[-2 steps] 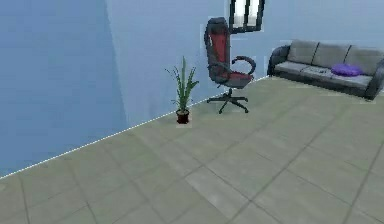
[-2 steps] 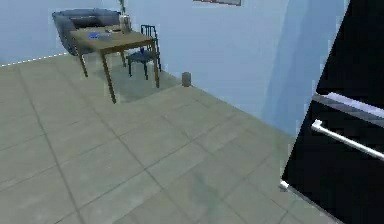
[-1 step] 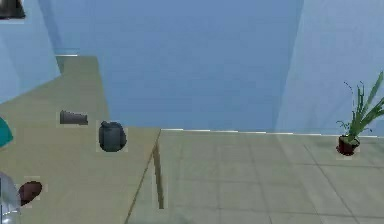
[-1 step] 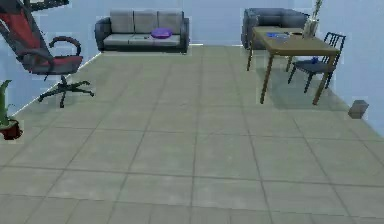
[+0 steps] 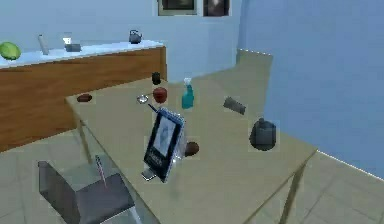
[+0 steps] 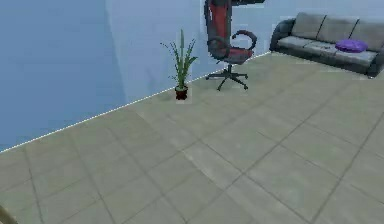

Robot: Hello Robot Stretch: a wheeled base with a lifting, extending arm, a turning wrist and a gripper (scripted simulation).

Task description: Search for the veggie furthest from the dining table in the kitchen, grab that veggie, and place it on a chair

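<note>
I cannot tell how my jaws stand, while a green rounded thing [image 5: 9,50] lies on the kitchen worktop [image 5: 100,47] at the forward view's left edge, well beyond the dining table [image 5: 230,165] and the grey chair [image 5: 100,198] beside it.

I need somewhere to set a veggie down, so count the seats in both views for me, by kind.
Grey dining chair: 1
Red and black office chair: 1
Grey sofa: 1
Total: 3
</note>
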